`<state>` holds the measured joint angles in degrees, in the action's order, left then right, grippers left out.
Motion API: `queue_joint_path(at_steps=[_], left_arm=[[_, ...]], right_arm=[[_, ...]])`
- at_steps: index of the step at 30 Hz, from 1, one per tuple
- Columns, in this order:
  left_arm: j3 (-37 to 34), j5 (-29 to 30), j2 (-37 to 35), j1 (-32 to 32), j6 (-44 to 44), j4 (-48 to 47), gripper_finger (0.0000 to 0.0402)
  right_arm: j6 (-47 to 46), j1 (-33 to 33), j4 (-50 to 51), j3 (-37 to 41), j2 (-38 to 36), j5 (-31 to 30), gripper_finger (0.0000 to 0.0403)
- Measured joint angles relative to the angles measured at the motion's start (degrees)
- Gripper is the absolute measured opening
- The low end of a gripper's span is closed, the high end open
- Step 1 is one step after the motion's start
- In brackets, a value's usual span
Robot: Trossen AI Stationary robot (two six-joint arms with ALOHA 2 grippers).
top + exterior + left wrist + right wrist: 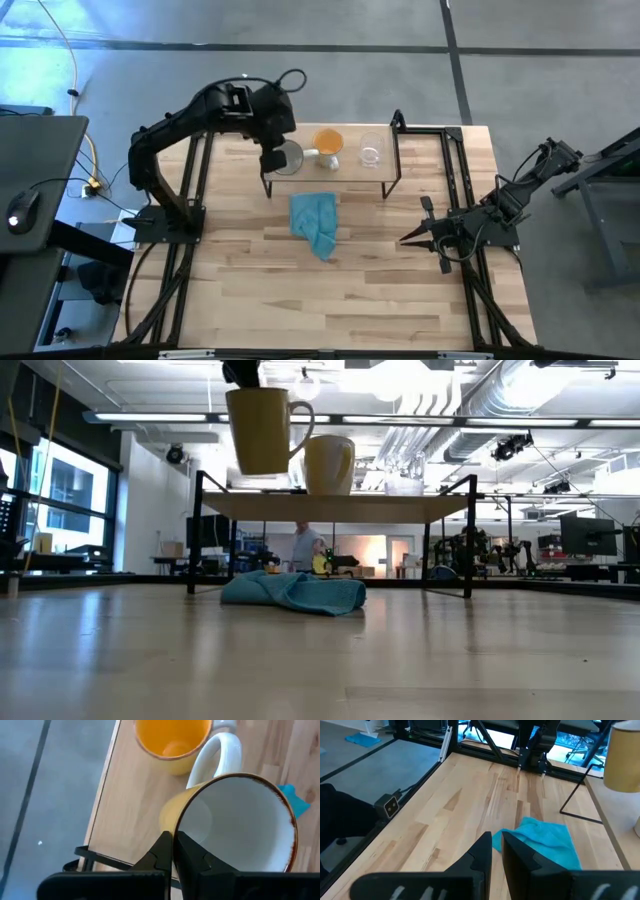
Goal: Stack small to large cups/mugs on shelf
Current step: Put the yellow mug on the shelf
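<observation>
My left gripper (274,157) hangs over the left end of the shelf (345,172), shut on the larger cream mug (262,430). The mug is lifted clear above the light-wood board (340,507). On the board, the orange mug (328,142) stands on its base in the middle. The small clear glass cup (371,153) stands to its right. In the left wrist view the orange mug (172,740) lies just beyond the cream mug (240,825). My right gripper (410,238) waits, shut, well above the table's right side. My left gripper pinches the cream mug's wall at its rim (176,827), one finger inside the mug and one outside. The fingers come from above, pointing down. The mug hangs below them, upright with a slight tilt, its base clear of the shelf board (250,500).
A crumpled teal cloth (316,224) lies on the table in front of the shelf. The shelf stands on thin black legs (470,540) near the table's far edge. Bare wood (300,295) spreads across the near half. A person shows far off in the room behind.
</observation>
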<state>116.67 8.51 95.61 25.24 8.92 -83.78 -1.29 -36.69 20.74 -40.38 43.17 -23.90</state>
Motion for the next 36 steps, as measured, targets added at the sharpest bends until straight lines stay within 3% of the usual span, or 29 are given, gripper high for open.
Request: queue_joint_path(at_steps=[14,36], left_arm=[[-0.01,-5.9,0.01,9.2,2.85,0.83,0.0],[-0.23,-9.65,3.76,14.55,2.79,0.79,0.0]], right_arm=[[-0.25,0.0,-0.01,0.0,0.0,-0.02,0.0033],[-1.52,0.0,-0.03,0.0,0.01,-0.03,0.0033]])
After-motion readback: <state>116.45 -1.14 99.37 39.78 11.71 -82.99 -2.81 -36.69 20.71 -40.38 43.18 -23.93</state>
